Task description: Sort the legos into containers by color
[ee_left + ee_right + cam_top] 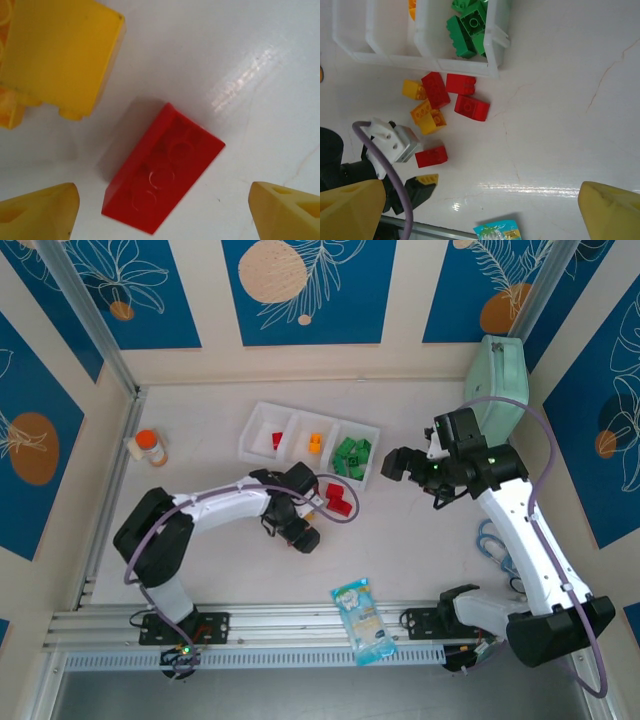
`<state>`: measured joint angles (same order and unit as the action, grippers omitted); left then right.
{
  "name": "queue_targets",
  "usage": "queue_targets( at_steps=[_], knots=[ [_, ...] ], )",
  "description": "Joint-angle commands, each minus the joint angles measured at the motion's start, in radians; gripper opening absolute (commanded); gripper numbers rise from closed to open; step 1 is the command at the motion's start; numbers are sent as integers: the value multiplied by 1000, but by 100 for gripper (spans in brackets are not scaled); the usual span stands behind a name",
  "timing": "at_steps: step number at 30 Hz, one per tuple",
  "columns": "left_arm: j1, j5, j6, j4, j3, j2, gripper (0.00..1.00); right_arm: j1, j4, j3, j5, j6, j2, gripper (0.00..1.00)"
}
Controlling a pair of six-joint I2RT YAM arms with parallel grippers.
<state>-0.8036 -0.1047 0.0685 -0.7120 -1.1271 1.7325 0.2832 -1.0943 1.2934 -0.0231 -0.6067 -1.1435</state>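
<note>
The white tray holds a red lego in its left compartment, an orange one in the middle and several green ones on the right. My left gripper is open low over the table, with a loose red lego lying flat between its yellow fingers. A yellow lego sits just beyond. More red legos and yellow ones lie before the tray. My right gripper hovers open and empty, right of the tray.
An orange-capped bottle stands at the far left. A mint-green case leans at the back right. A blue-and-white snack packet lies on the near rail. A blue cable coils by the right arm.
</note>
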Motion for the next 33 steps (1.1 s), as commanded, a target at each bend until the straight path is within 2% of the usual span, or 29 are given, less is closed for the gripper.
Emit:
queue_targets(
  at_steps=[1,4,7,10,17,21,26,29,31,33],
  knots=[
    [-8,28,-25,-10,-42,51,84,-6,-36,-20,23,22,0,99],
    [-10,28,-32,-26,-63,87,79,-18,-35,-30,27,25,4,99],
    [-15,-10,-48,-82,-80,119,63,-28,-32,-32,34,31,5,100],
    [-32,0,-53,-140,-70,146,50,-31,-17,-48,43,32,12,100],
    [-51,59,27,-191,-30,153,27,-48,2,-78,65,34,14,100],
    [-52,107,99,-216,-13,103,24,-49,-3,-57,59,38,23,100],
    [-39,129,151,-182,-18,-87,19,-63,-4,-50,49,49,39,100],
    [45,82,144,-130,-21,-178,20,-72,14,-60,63,43,44,100],
    [142,43,138,-144,-68,-184,20,-73,23,-68,75,41,42,100],
    [220,56,126,-176,-137,-156,19,-73,27,-72,77,42,40,100]
  ],
)
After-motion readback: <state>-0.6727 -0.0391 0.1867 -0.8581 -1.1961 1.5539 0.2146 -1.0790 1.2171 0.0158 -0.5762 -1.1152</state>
